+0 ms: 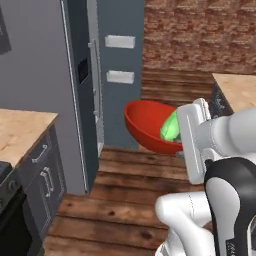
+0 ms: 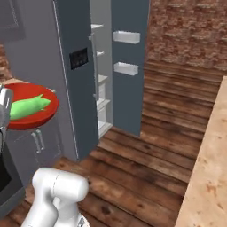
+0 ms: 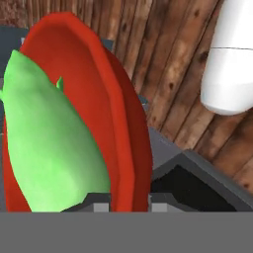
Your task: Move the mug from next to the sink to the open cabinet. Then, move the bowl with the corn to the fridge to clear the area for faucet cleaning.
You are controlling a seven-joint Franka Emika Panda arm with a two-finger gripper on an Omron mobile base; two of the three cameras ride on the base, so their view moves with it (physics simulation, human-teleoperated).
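The red bowl (image 1: 147, 126), corn (image 1: 170, 126) inside, rides in the air pinched at its rim by the gripper (image 3: 129, 205), short of the fridge (image 2: 75, 66), whose door stands open on white shelves. Judging by this, shelving the bowl remains.

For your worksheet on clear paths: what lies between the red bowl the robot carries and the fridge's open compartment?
In the left base view, the bowl hangs right beside the fridge's open door; nothing blocks the stretch.
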